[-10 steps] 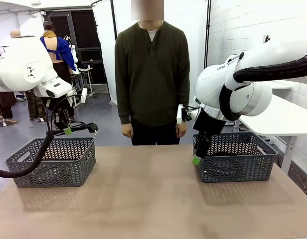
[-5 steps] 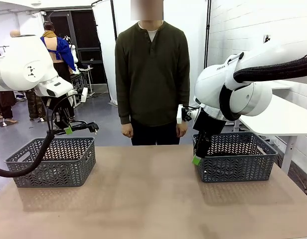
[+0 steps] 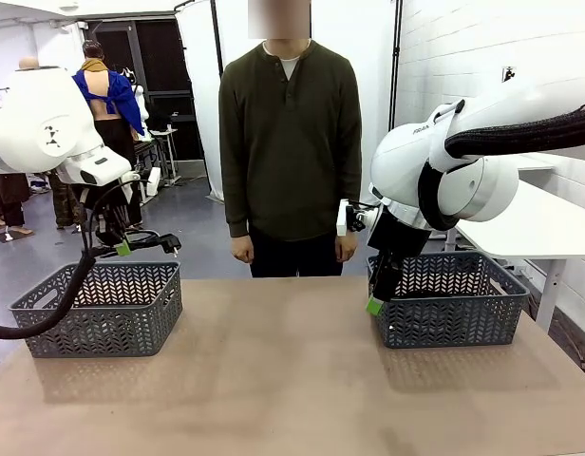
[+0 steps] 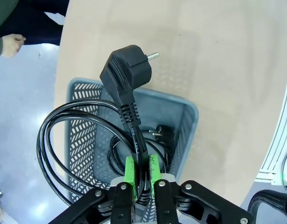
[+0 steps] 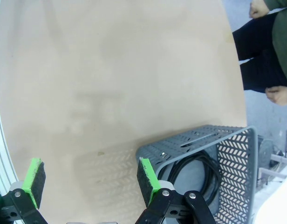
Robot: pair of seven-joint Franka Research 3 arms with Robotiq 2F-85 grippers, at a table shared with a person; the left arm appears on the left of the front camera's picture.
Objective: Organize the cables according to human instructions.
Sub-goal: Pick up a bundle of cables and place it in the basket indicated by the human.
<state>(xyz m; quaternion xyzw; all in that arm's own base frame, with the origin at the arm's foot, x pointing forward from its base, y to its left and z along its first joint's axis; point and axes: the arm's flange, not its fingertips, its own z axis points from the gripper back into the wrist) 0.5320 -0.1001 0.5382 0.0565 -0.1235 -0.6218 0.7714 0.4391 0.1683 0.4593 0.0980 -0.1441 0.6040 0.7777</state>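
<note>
Here left gripper point(image 4: 142, 179) clamps cable point(image 4: 129, 116); basket point(image 4: 187, 122) beneath.

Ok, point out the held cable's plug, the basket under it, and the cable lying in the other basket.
Held cable's plug point(image 4: 127, 70), left wrist view, on the plug's black body.
Left basket point(image 4: 189, 113), left wrist view, on its rim corner.
Cable in right basket point(image 5: 213, 177), right wrist view, on the coil's outer loop.

Left basket point(image 3: 98, 309) and right basket point(image 3: 449, 299) at opposite table point(image 3: 292, 380) ends — person point(image 3: 291, 152) behind, cables point(image 5: 192, 175) inside right basket
</note>
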